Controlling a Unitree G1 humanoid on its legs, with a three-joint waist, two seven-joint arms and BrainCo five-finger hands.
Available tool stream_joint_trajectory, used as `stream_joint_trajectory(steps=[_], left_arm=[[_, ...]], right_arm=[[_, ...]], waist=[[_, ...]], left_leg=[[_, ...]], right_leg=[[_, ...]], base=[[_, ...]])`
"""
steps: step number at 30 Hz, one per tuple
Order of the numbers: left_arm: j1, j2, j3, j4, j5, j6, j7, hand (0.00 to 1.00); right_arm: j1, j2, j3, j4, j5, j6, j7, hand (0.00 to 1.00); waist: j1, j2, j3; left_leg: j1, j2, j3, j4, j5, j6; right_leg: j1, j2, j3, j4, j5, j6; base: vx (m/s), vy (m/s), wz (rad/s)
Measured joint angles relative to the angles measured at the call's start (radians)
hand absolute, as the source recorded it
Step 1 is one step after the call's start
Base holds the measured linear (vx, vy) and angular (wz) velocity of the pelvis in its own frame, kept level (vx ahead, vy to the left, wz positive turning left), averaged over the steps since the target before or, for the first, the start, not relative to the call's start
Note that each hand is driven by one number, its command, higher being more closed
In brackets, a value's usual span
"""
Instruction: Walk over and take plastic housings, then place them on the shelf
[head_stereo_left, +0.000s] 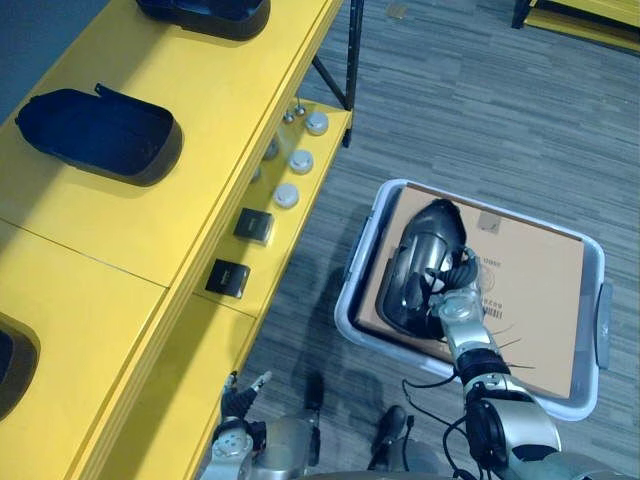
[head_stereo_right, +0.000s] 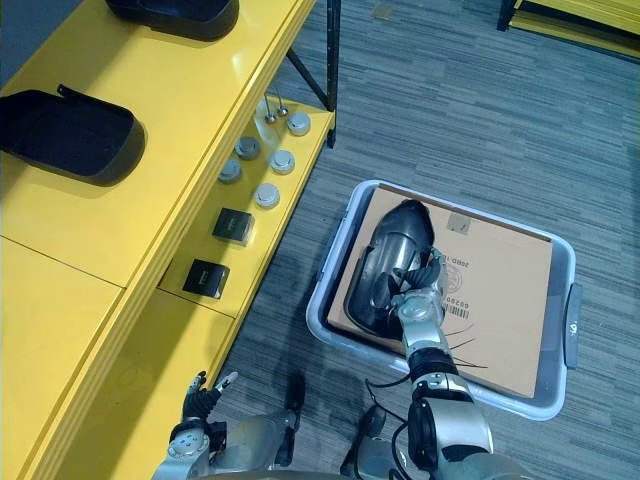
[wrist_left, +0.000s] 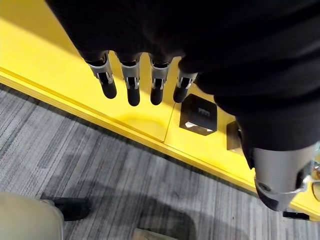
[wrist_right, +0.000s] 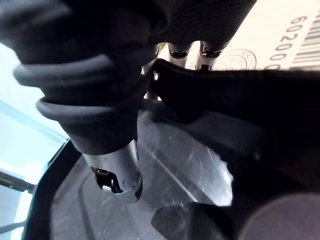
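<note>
Plastic housings (head_stereo_left: 100, 135) sat on the yellow shelf (head_stereo_left: 130, 230) at your left. Your left hand (head_stereo_left: 238, 398) hung by its lower tier, fingers straight and empty. To the right, in the bin (head_stereo_left: 352, 290), one housing (head_stereo_left: 428, 235) lay on cardboard (head_stereo_left: 530, 290), your right hand (head_stereo_left: 447, 292) clamped over its wall. This looked like the pickup step. Next you needed a lift clear of the rim, then a turn shelfward.

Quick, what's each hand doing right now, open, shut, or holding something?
Left hand: open, fingers straight, holding nothing.
Right hand: shut on the plastic housing in the bin.
</note>
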Motion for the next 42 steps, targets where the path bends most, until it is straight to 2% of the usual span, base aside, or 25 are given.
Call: stream_joint_trajectory(steps=[5,12,18,22,23,25,29,36,39,42], left_arm=[[-0.009,0.001,-0.007,0.010,0.000,0.001,0.000,0.00],[-0.009,0.002,-0.017,0.011,-0.001,0.004,-0.002,0.00],[-0.009,0.001,-0.018,0.011,-0.001,0.009,-0.002,0.00],[-0.007,0.000,-0.027,0.000,-0.001,0.009,-0.002,0.00],[0.010,-0.001,-0.028,-0.039,-0.001,0.009,-0.002,0.00],[0.013,-0.001,-0.037,-0.079,-0.001,0.009,-0.002,0.00],[0.015,-0.008,-0.066,-0.208,-0.002,0.007,-0.001,0.00],[0.043,-0.034,-0.115,-0.479,-0.020,-0.031,-0.001,0.00],[0.054,-0.038,-0.119,-0.579,-0.023,-0.035,0.001,0.00],[0.053,-0.033,-0.150,-0.682,-0.020,-0.040,0.004,0.00]], right_arm=[[0.023,0.018,0.004,-0.002,0.018,0.003,0.025,1.00],[0.097,0.023,0.012,-0.078,0.017,0.009,0.043,1.00],[0.177,0.023,0.011,-0.236,0.018,0.016,0.043,1.00],[0.250,0.024,0.012,-0.388,0.017,0.016,0.036,1.00],[0.274,0.031,0.014,-0.450,0.016,0.012,0.023,1.00],[0.297,0.044,0.007,-0.516,0.017,-0.001,0.004,1.00],[0.338,0.048,0.014,-0.627,0.017,-0.011,-0.025,1.00],[0.372,0.084,0.051,-0.792,0.017,-0.045,-0.050,1.00],[0.377,0.089,0.087,-0.890,0.016,-0.052,-0.050,1.00],[0.405,0.093,0.117,-0.980,0.016,-0.087,-0.051,1.00]], waist=[[-0.002,0.000,0.005],[-0.006,-0.002,0.004],[-0.031,-0.006,-0.002],[-0.042,-0.016,-0.031],[-0.055,-0.021,-0.046],[-0.060,-0.023,-0.061],[-0.058,-0.023,-0.090],[-0.066,-0.022,-0.101],[-0.081,-0.022,-0.107],[-0.082,-0.023,-0.113]], left_leg=[[0.027,0.008,0.005,-0.063,0.039,-0.019],[0.049,0.006,0.024,-0.084,0.052,-0.001],[0.056,0.001,0.025,-0.083,0.056,0.000],[0.056,0.002,0.025,-0.083,0.056,0.000],[0.057,0.002,0.025,-0.083,0.056,0.000],[0.057,0.002,0.026,-0.083,0.056,0.000],[0.057,0.003,0.028,-0.083,0.057,-0.001],[0.058,0.004,0.027,-0.081,0.056,0.000],[0.061,0.003,0.022,-0.081,0.057,0.000],[0.074,0.002,0.019,-0.081,0.056,0.001]], right_leg=[[-0.008,0.004,0.013,-0.001,-0.001,0.001],[-0.004,0.003,0.033,0.000,-0.002,0.003],[0.002,-0.002,0.039,-0.001,-0.001,0.005],[0.002,0.000,0.039,-0.004,-0.001,0.005],[0.003,0.000,0.039,-0.005,-0.001,0.005],[0.003,0.001,0.041,-0.007,0.001,0.008],[0.006,0.003,0.044,-0.016,0.004,0.014],[0.006,0.004,0.049,-0.016,0.004,0.014],[0.012,0.003,0.044,-0.016,0.004,0.014],[0.028,0.002,0.041,-0.017,0.003,0.015]], base=[[-0.04,-0.024,-0.07],[-0.02,0.010,-0.08],[-0.01,0.009,-0.02],[0.00,0.000,0.00],[0.00,0.000,0.00],[0.00,0.000,-0.02],[0.00,0.000,-0.01],[0.00,0.000,0.00],[0.02,0.003,0.05],[0.01,0.001,0.04]])
